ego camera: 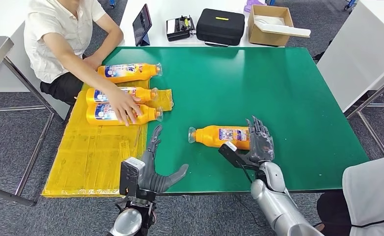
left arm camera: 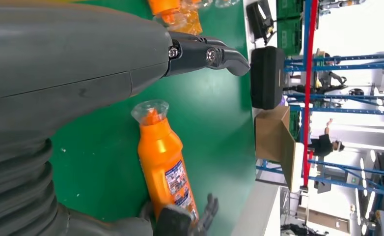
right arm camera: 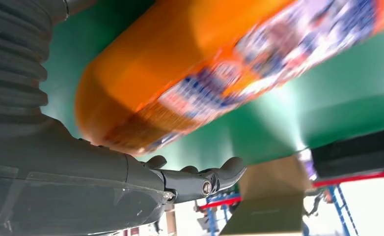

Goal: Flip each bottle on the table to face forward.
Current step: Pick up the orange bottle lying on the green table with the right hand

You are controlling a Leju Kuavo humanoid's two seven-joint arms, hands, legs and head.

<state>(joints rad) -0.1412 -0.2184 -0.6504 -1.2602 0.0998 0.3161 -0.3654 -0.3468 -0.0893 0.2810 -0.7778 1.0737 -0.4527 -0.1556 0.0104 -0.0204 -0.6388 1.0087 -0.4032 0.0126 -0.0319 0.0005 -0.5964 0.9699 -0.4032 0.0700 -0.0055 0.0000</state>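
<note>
An orange bottle (ego camera: 218,136) (left arm camera: 166,167) (right arm camera: 205,73) lies on its side in the middle of the green table (ego camera: 288,98), cap pointing left and label up. My right hand (ego camera: 260,140) (right arm camera: 195,182) is at its base end, fingers stretched out against it, not wrapped around it. My left hand (ego camera: 153,169) (left arm camera: 205,54) hovers at the table's near edge, left of the bottle's cap, fingers apart and holding nothing. Three more orange bottles (ego camera: 128,72) (ego camera: 121,93) (ego camera: 119,114) lie on the yellow mat (ego camera: 96,157) at the left.
A seated person's hand (ego camera: 123,105) rests on the nearer mat bottles. Beyond the table's far edge stand a tablet (ego camera: 142,22), a small device (ego camera: 180,27), a black case (ego camera: 220,25) and a cardboard box (ego camera: 271,22). Another person (ego camera: 371,196) is at the near right corner.
</note>
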